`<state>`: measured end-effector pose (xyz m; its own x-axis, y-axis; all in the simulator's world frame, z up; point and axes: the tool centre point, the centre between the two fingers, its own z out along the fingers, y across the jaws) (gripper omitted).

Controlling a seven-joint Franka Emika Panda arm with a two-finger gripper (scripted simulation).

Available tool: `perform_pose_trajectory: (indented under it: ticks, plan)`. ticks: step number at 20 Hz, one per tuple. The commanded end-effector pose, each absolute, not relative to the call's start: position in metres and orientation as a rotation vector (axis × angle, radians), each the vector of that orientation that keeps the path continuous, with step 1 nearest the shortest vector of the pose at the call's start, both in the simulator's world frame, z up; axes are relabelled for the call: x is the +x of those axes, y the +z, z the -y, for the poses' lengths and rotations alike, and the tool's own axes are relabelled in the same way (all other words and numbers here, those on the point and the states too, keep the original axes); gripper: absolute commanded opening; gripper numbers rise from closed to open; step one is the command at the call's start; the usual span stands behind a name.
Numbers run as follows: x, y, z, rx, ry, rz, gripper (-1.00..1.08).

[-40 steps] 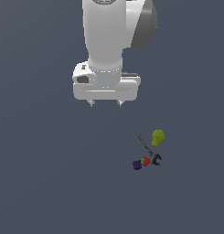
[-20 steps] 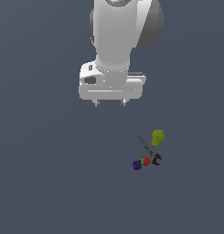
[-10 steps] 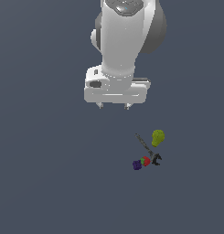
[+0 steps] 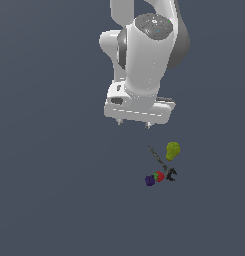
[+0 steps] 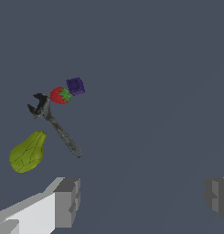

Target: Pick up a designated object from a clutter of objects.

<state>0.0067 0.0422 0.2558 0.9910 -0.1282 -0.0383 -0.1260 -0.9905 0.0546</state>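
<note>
Pear (image 5: 26,152) beside wrench's (image 5: 54,124) handle

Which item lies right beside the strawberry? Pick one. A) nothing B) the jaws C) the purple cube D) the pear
C: the purple cube sits against the strawberry in the wrist view, while the pear lies apart, past the wrench.

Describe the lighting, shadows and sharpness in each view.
Exterior view: flat, even light, no cast shadows on the grey floor; the pear, strawberry and purple cube are tiny and coarse. Wrist view: equally shadowless, with a faint diagonal shading band; the wrench and open gripper render sharper, edges slightly jagged.
</note>
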Motion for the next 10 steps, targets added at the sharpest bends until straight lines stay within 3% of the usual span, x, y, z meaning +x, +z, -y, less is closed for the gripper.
perform_pose_trajectory:
  ticks: [1,10]
  plan:
    - [0.009,0.247,-0.053,3.078,-0.058,0.263,1.0]
    - [0.014,0.216,-0.092,3.051,-0.034,0.5,1.0]
